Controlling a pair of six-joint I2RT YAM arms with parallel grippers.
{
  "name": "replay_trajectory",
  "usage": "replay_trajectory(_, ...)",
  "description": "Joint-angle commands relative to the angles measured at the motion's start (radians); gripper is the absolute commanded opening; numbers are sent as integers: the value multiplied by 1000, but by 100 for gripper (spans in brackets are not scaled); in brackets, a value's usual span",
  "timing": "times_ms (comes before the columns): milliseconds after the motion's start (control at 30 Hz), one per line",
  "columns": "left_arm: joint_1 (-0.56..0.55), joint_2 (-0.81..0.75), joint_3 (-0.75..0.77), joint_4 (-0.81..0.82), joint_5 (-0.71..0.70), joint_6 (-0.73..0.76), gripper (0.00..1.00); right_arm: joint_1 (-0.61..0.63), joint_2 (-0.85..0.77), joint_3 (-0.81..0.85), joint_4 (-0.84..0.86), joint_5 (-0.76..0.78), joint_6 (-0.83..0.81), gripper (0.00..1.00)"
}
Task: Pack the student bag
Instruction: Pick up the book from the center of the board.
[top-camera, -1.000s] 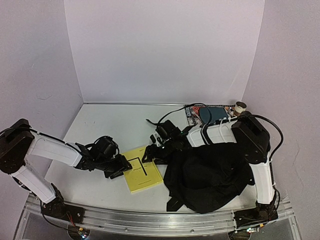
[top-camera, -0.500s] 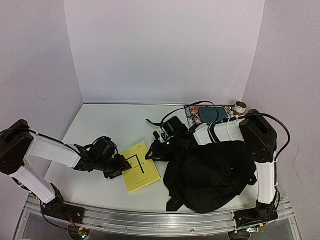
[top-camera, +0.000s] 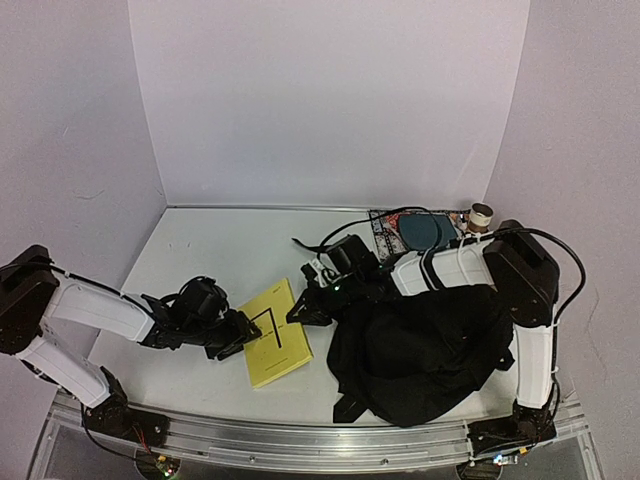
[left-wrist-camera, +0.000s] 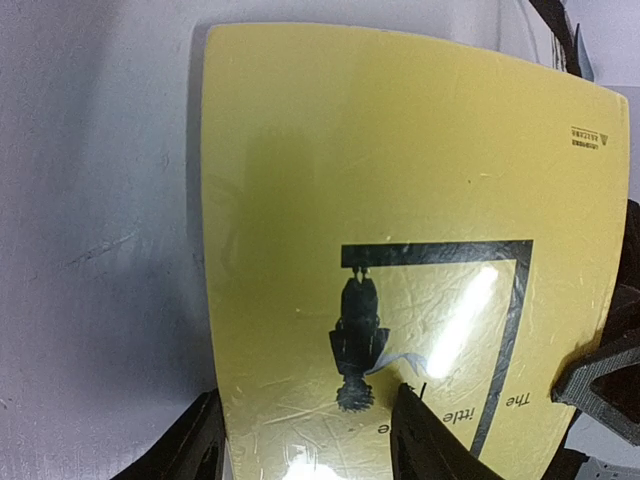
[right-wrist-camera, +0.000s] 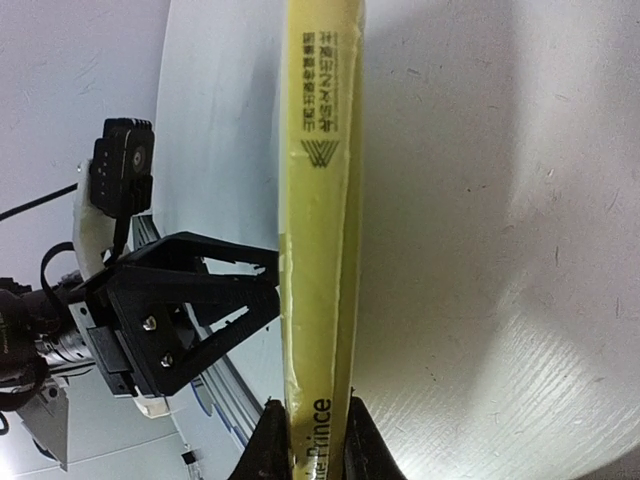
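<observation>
Well, my right gripper (top-camera: 303, 308) is clamped on the yellow book (top-camera: 275, 340); in the right wrist view my fingers (right-wrist-camera: 268, 445) press flat against both sides of its spine edge, right by the word "Prince". My left gripper (top-camera: 238, 335) sits at the book's 9 o'clock edge. In the left wrist view its jaws stand apart, one finger (left-wrist-camera: 425, 440) lying over the cover near the printed figure and the other down by the book's edge. Whether they truly pinch the book I cannot tell. The book lies near the middle of the table (top-camera: 200, 250), toward 6 o'clock. The student bag (top-camera: 425, 350) is slumped in a black heap at about 4 o'clock on the table, just beside the book, with my right arm reaching over its far side. A teal book (top-camera: 418, 229) and a small beige roll (top-camera: 481, 213) rest at 1 o'clock by the back wall.
</observation>
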Motion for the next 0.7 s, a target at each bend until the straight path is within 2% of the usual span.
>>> replay_trajectory(0,-16,-58,-28,77,-8,-4,58,71,-78,6,125,-135,0,0)
replay_trajectory(100,-15,-122,-59,77,-41,-6,62,56,-126,-10,127,-107,5,0)
replay_trajectory(267,-15,-229,-73,76,-62,12,79,39,-220,-29,133,-22,0,0)
replay_trajectory(467,-15,-352,-69,77,-124,17,96,26,-345,-79,141,154,-6,0)
replay_trajectory(667,-17,-488,-87,80,-177,-25,99,11,-468,-179,212,363,26,0)
